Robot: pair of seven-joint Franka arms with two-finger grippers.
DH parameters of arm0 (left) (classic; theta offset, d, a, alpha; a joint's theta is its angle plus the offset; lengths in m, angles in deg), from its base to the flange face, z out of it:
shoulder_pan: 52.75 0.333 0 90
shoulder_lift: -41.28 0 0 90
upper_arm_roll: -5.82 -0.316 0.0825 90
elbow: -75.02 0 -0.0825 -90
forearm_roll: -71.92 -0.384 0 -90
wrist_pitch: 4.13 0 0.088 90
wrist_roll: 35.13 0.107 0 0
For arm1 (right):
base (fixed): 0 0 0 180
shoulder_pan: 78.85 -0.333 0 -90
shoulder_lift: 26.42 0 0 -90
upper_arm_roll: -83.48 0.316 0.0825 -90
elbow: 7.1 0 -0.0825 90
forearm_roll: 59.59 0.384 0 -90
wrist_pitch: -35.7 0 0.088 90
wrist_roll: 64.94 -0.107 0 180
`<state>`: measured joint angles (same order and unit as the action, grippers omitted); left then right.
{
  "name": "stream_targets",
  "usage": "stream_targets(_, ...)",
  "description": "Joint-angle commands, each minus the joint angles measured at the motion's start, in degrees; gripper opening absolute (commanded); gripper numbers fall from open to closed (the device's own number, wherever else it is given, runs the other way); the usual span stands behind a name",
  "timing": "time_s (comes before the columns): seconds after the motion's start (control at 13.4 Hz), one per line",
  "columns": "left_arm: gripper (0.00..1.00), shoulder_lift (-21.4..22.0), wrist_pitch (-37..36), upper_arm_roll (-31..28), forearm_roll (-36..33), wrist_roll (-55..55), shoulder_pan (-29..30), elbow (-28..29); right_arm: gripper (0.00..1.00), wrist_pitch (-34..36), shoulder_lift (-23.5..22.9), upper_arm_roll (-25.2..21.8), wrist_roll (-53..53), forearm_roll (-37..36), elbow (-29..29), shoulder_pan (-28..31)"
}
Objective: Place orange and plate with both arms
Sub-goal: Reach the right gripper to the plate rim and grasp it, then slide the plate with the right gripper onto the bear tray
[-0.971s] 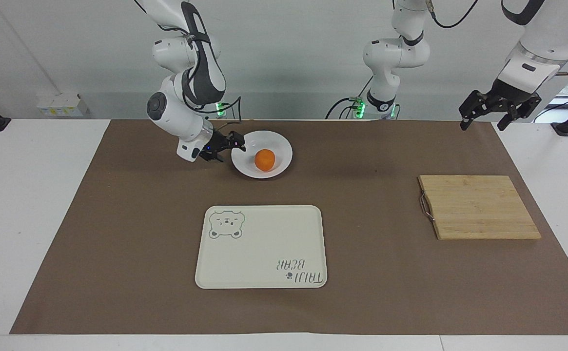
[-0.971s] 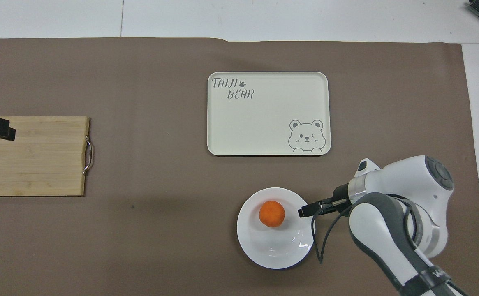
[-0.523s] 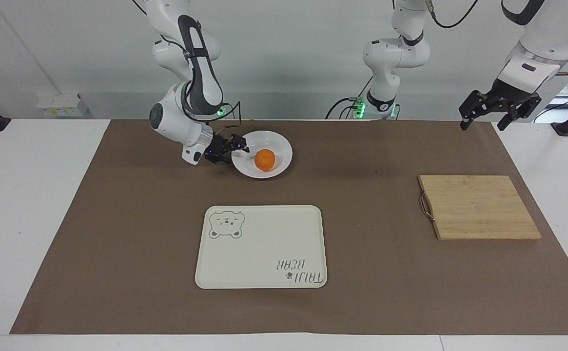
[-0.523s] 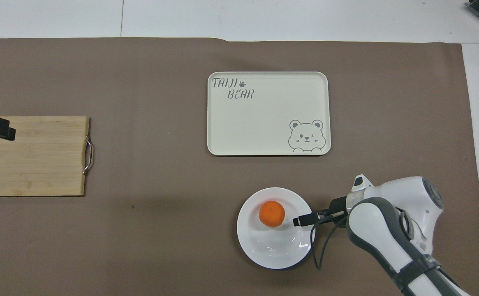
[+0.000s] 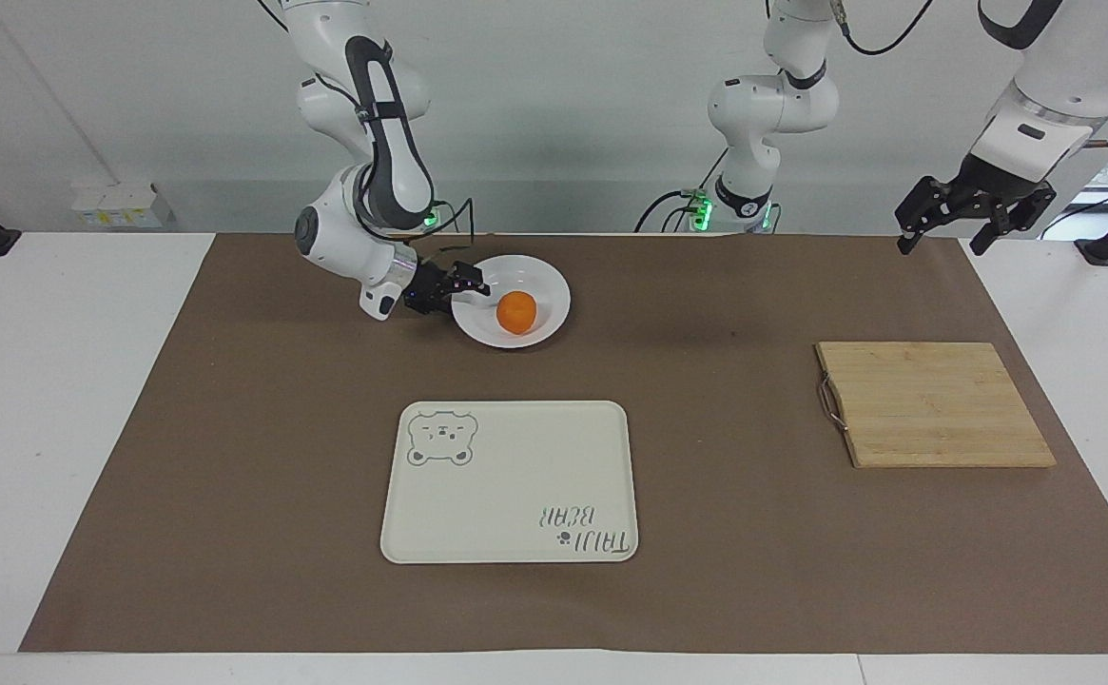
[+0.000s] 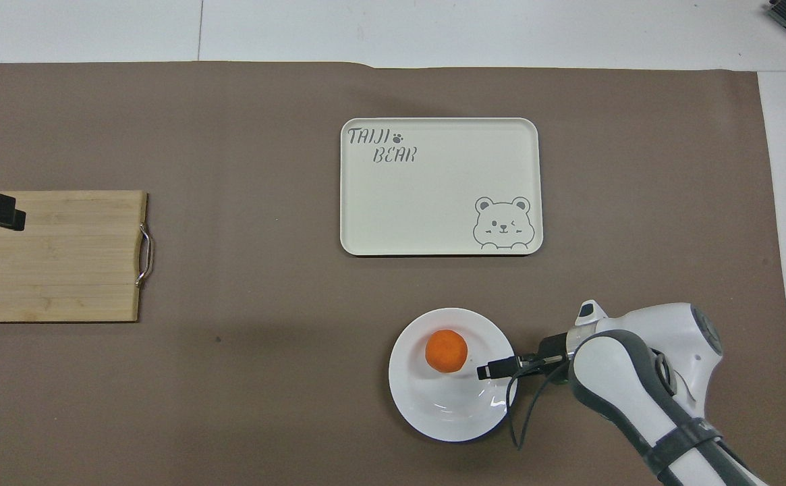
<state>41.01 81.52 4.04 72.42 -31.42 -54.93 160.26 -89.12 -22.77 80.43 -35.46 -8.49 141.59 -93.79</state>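
Observation:
The orange [image 5: 516,312] [image 6: 446,351] lies in the white plate [image 5: 546,282] [image 6: 446,422], which stands on the brown mat near the robots, toward the right arm's end. My right gripper [image 5: 476,288] [image 6: 486,370] reaches in low and sideways at the plate's rim, open, one finger over the rim, a short way from the orange. My left gripper [image 5: 942,243] hangs open and empty high over the table's edge at the left arm's end; in the overhead view only one of its fingertips [image 6: 1,214] shows, over the cutting board.
A cream tray [image 5: 515,447] [image 6: 433,202] with a bear print lies mid-table, farther from the robots than the plate. A bamboo cutting board [image 5: 934,404] [image 6: 55,270] with a metal handle lies toward the left arm's end.
The right arm has come down and drawn back toward the robots, and its gripper has slid a little farther in over the plate's rim. Plate, orange and left arm have not moved.

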Motion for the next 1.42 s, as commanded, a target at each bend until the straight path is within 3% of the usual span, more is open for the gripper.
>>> stream_targets(0.0,1.00,1.33,-0.40,0.12,0.73,-0.29,0.51,1.33,0.61,0.36,2.06,-0.21,0.32,2.08,1.69,0.01)
stream_targets(0.15,1.00,1.33,-0.40,0.12,0.73,-0.29,0.51,1.33,0.13,0.36,2.06,-0.21,-1.79,2.08,1.69,0.01)
stream_targets(0.22,1.00,1.33,-0.40,0.12,0.73,-0.29,0.51,1.33,0.00,0.36,2.06,-0.12,-2.67,2.08,1.69,-0.08)
stream_targets(0.6,1.00,1.33,-0.40,0.12,0.73,-0.29,0.51,1.33,0.00,0.89,1.45,-0.21,-4.08,2.08,0.99,0.09)
stream_targets(0.82,1.00,1.33,-0.40,0.12,0.73,-0.29,0.51,1.33,0.00,3.95,-0.30,-0.21,-3.47,2.25,-2.69,0.97)
stream_targets(1.34,1.00,1.33,-0.40,0.12,0.73,-0.29,0.51,1.33,0.00,8.01,-1.63,-0.21,1.62,10.68,-5.87,3.60)
